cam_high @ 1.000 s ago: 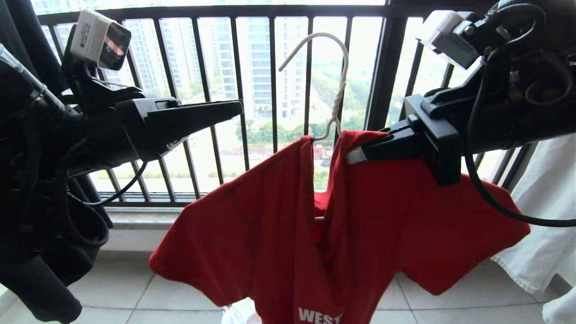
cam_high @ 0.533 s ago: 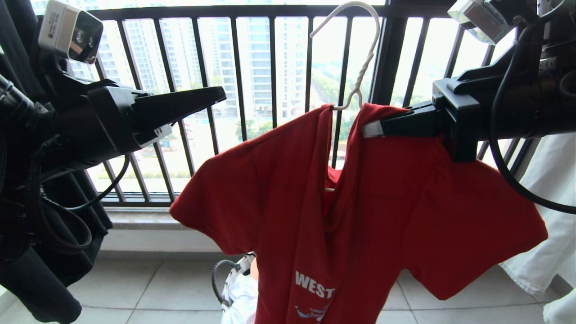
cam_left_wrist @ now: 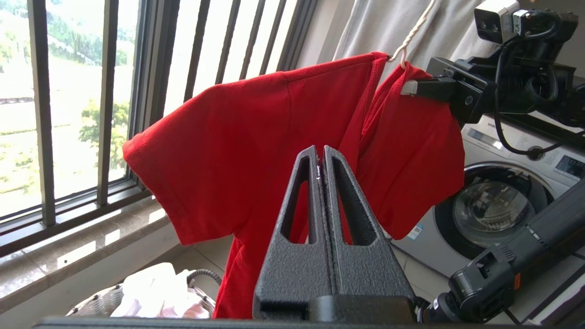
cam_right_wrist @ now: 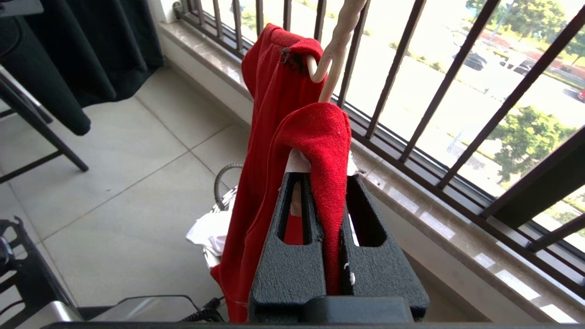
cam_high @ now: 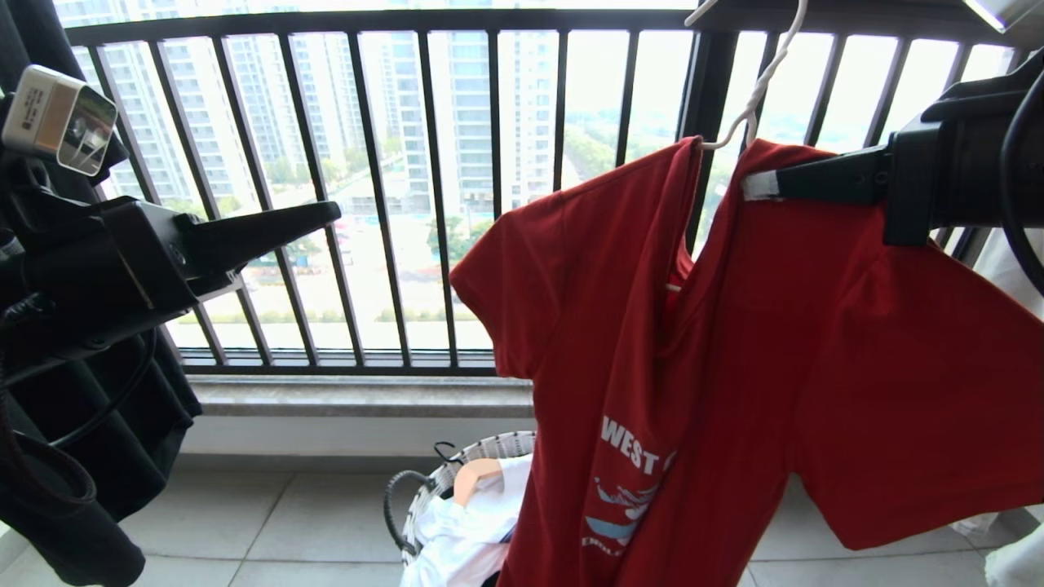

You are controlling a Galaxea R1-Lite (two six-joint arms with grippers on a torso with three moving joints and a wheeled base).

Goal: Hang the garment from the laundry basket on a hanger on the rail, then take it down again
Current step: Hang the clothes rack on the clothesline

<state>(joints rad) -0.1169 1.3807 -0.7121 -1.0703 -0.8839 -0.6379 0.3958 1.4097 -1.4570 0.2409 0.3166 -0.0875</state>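
The red garment (cam_high: 734, 342) hangs on the off-white wire hanger (cam_high: 763, 81), whose hook runs out past the top of the head view. My right gripper (cam_high: 758, 186) is shut on the garment's shoulder next to the hanger's twisted neck. In the right wrist view the red cloth (cam_right_wrist: 315, 137) is pinched between its fingers, below the hanger (cam_right_wrist: 338, 50). My left gripper (cam_high: 330, 214) is shut and empty, away to the left of the garment (cam_left_wrist: 256, 128). The laundry basket (cam_high: 481, 452) stands on the floor below, holding white clothes. The rail is out of view.
The black barred window railing (cam_high: 367, 187) and a stone sill (cam_high: 359, 395) run behind the garment. Dark cloth (cam_high: 98, 456) hangs at the left, white cloth (cam_high: 1011, 562) at the right. A washing machine (cam_left_wrist: 493, 201) stands behind the right arm.
My right gripper has carried the hanger and garment up and to the right, uncovering the basket. My left gripper has shut and drawn back to the left and downward.
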